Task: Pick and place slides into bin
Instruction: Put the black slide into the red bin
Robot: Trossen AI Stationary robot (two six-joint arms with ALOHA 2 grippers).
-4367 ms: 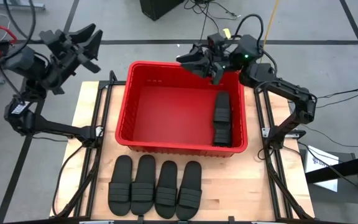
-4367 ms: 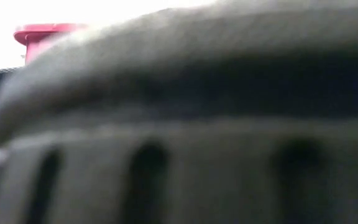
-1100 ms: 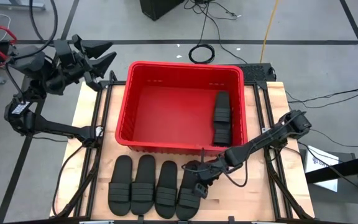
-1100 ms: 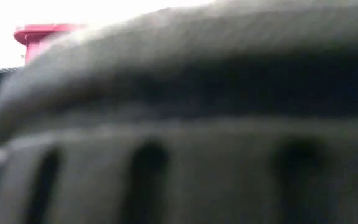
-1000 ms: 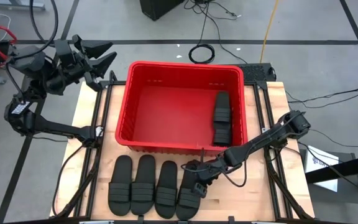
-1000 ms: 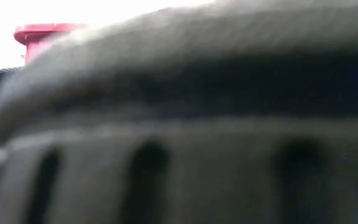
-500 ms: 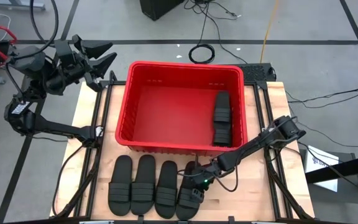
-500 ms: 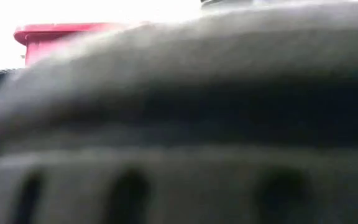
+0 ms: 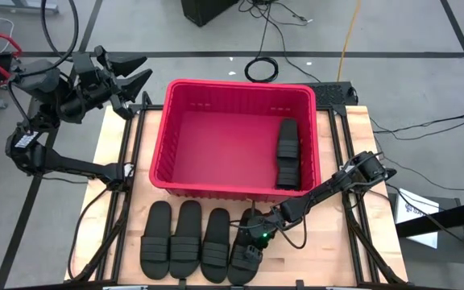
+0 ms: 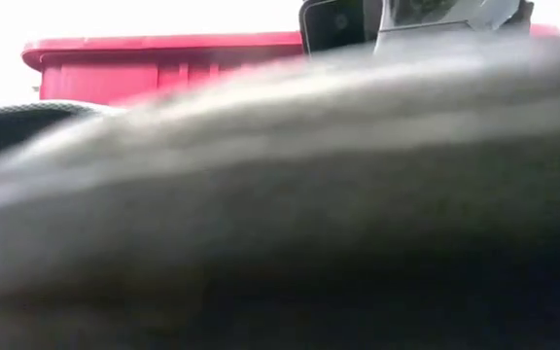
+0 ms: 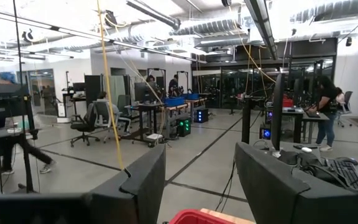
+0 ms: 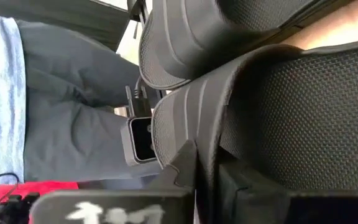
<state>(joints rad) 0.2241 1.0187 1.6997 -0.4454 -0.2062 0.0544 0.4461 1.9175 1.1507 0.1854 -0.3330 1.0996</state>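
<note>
The red bin (image 9: 173,133) holds two black slides (image 9: 288,153); the right gripper (image 9: 252,239) pinches the rightmost slide's strap (image 12: 194,112) — the left gripper (image 11: 197,180) gapes empty.

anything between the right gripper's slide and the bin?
Only the bin's own near wall. The right gripper is down on the rightmost slide of the row of four, just in front of that wall; lifted over the rim, the path looks free. Two slides lie along the bin's right side, the rest open.

Four slides (image 9: 200,240) are lying side by side on the table (image 9: 329,250), near of the bin (image 9: 232,93); two more are sitting inside its right end.
</note>
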